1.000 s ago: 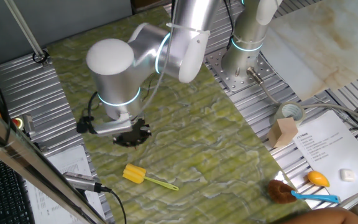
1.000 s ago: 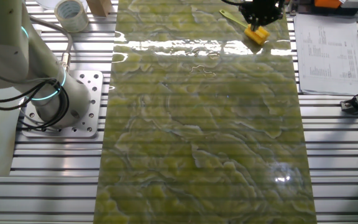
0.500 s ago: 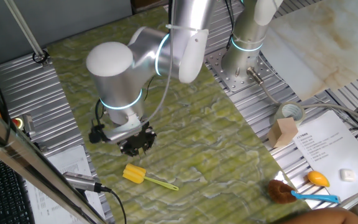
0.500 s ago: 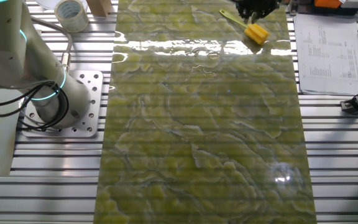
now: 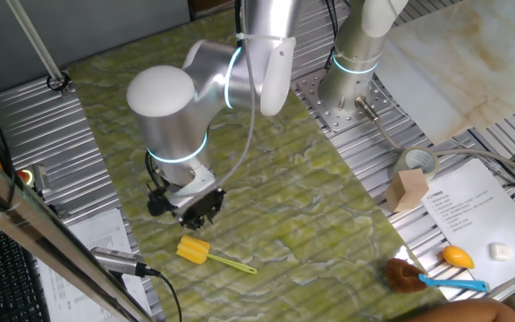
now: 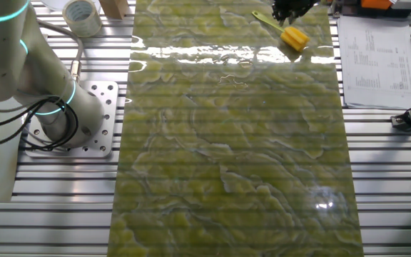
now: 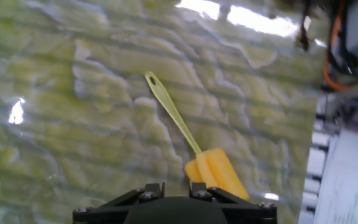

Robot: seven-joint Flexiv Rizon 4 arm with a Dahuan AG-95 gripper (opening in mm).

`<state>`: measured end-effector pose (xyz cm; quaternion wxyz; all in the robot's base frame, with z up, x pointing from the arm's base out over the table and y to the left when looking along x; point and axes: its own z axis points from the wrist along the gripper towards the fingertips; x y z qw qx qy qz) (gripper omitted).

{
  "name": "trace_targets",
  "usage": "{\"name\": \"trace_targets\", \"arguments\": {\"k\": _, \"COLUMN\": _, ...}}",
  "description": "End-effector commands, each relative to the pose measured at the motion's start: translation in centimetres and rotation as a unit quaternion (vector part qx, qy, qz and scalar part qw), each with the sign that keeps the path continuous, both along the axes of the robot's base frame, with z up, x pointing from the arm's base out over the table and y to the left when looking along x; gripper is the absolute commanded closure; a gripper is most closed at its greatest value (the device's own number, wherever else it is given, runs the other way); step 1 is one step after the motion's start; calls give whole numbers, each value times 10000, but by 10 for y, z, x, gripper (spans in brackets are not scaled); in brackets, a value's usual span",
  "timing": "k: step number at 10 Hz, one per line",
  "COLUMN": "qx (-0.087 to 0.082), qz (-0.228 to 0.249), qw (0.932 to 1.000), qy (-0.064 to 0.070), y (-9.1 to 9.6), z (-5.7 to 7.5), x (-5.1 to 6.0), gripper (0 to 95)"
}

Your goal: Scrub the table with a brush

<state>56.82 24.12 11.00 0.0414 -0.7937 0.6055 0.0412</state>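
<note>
Moving down and toward the brush over the last second, the gripper hovered just above its yellow head, holding nothing; its fingers were slightly parted. That brush lay untouched on the table, so scrubbing had not begun.

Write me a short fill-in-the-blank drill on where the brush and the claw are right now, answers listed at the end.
1. The brush lies flat on the ____ marbled table.
2. The claw hovers above the brush without ____ it.
3. In the hand view, the brush's thin handle ends in a small ____.
4. A second brush, with brown bristles, has a ____ handle.

Missing words: yellow-green; holding; loop; blue
</note>
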Motion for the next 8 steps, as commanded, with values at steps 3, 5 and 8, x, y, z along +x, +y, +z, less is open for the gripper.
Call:
{"name": "trace_targets", "arguments": {"k": 3, "qx": 10, "qz": -50, "qw": 10000, "qy": 13, "y": 31, "z": -11, "x": -7, "gripper": 760}}
{"name": "trace_targets", "arguments": {"k": 5, "qx": -52, "qz": 35, "qw": 10000, "qy": -31, "y": 41, "z": -17, "x": -14, "gripper": 570}}
{"name": "trace_targets", "arguments": {"k": 8, "qx": -58, "qz": 161, "qw": 9998, "qy": -53, "y": 44, "z": -19, "x": -16, "gripper": 570}}
